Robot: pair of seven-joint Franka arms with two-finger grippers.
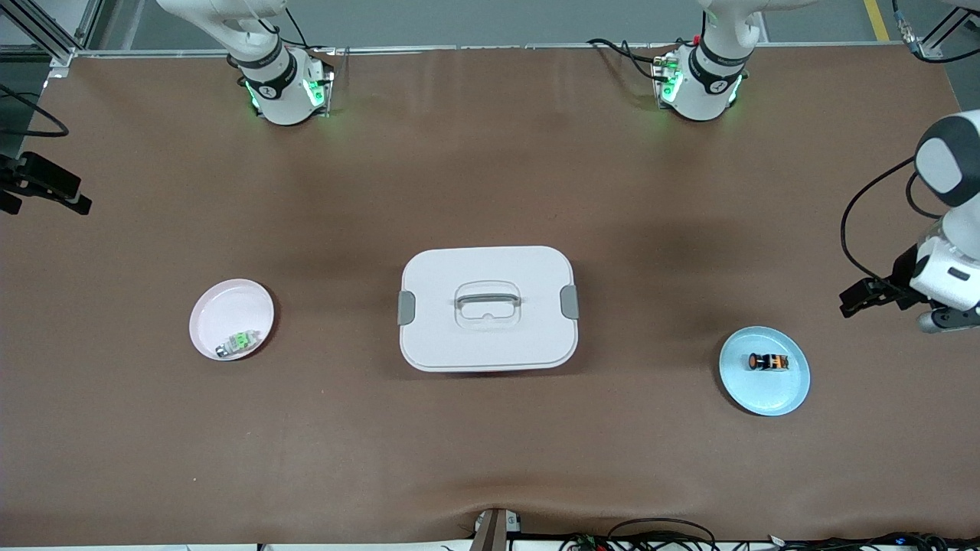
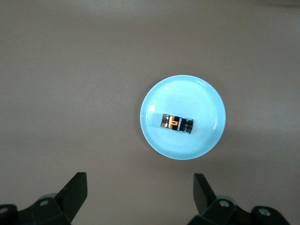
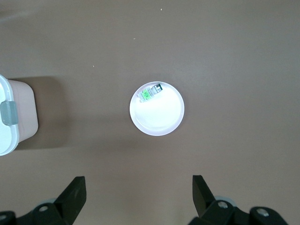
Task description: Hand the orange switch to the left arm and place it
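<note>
- Left hand [image 2: 139, 197] hangs high over the desk [image 1: 490, 191] at the left arm's end, fingers [image 2: 75, 190] spread wide apart and holding nothing; in the left wrist view the blue plate [image 2: 183, 117] lies below it.
- Right hand [image 3: 138, 197] hangs high over the right arm's end of the desk, its fingers [image 3: 75, 192] likewise spread wide and empty; the right wrist view looks down on the pink plate [image 3: 157, 108], with one end of the box [image 3: 14, 117] at the frame's edge.
- Left hand shows clearly in the front view, the right hand only in part; the two arm bases at the top edge and part of the left arm [image 1: 945, 229] at the frame's side are plain there.
- Orange switch [image 1: 768, 361] lies on its side in the blue plate [image 1: 764, 371], about at the plate's middle, touched by nothing.
- Box [image 1: 488, 308] sits shut at the middle of the desk, grey latches on both ends and the grey handle flat on its lid.
- Blue plate lies well apart from the box toward the left arm's end, a little nearer the front camera than the box.
- Pink plate [image 1: 231, 318] lies well apart from the box toward the right arm's end, about level with it.
- Green and silver component [image 1: 237, 343] rests in the pink plate, against the rim nearest the front camera.
</note>
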